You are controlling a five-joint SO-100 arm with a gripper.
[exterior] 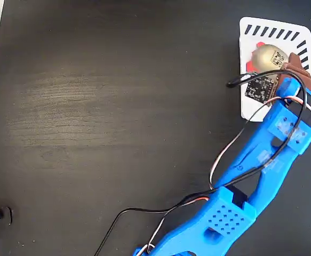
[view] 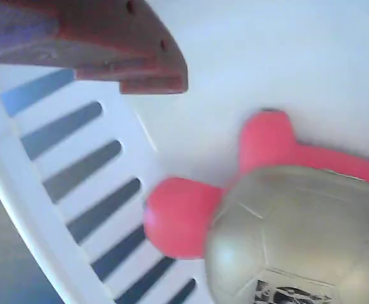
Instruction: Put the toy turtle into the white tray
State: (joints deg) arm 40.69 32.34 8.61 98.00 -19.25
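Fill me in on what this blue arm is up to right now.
The blue arm reaches over the white tray at the far right of the dark table. The toy turtle already lies inside the tray, near its slotted edge. In the wrist view one reddish-brown finger sits clear of the turtle, not touching it. The gripper hangs right beside the turtle; whether it is open cannot be told.

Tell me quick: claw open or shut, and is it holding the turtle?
Claw: cannot tell open or shut; only one finger shows in the wrist view, clear of the toy turtle, which lies on the white tray.
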